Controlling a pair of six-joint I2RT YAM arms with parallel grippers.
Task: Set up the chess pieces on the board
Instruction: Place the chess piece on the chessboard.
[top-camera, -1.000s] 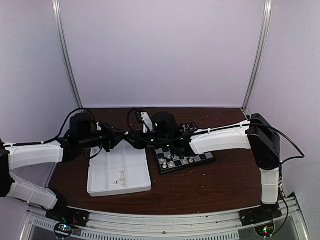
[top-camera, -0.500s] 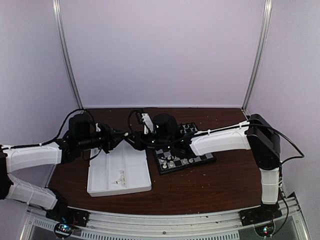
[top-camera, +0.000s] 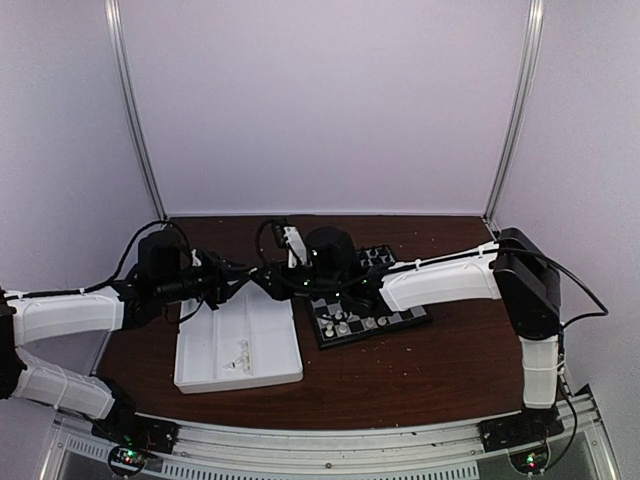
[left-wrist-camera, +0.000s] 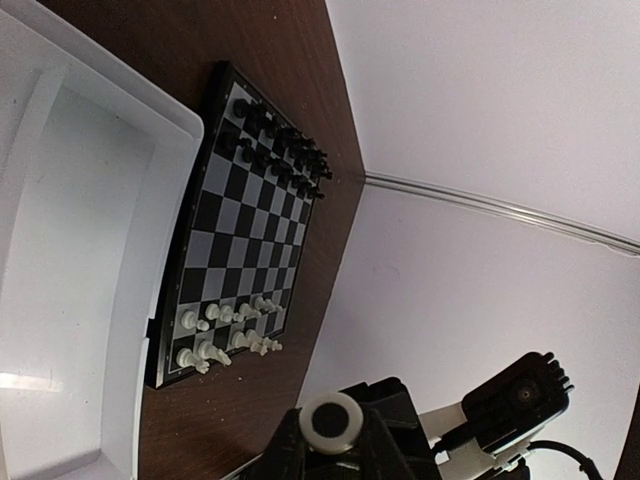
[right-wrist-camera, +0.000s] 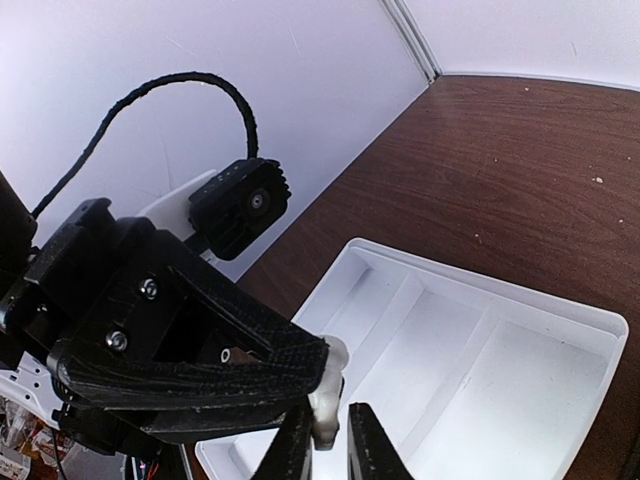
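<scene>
One piece in transit: a white chessman (right-wrist-camera: 327, 385) is held in the air above the far rim of the tray (top-camera: 200, 345), at about 9 o'clock from the board (left-wrist-camera: 240, 250).
Table: dark brown table (top-camera: 420, 380), with the tray at 7 o'clock of its middle and the board just beside the tray at 3 o'clock.
Tray stock: a few loose white chessmen (top-camera: 240, 355) lie in a near compartment. The other compartments show bare in the wrist views.
Left gripper (top-camera: 245, 277): jaws clenched on the upper part of the white chessman, as seen in the right wrist view.
Right gripper (right-wrist-camera: 328, 450): jaws stand either side of the chessman's lower end. Whether they are pressing on it cannot be told.
Board, near edge: the set white chessmen (left-wrist-camera: 225, 330) stand in two rows at 6 o'clock, with gaps visible between them.
Board, far edge: the black chessmen (left-wrist-camera: 280, 140) stand in two rows at 12 o'clock, apparently complete.
Step in hand: judged to be an arm-to-arm handover of one white chessman, left to right.
Next move calls for: a firm hold by the right jaws before the left jaws let go. The right arm should then carry the chessman towards 3 o'clock and set it upright on a vacant white square.
Risk: the piece is tiny, so it could drop into the tray if released too soon.
Writing and brands: none legible in any view.
</scene>
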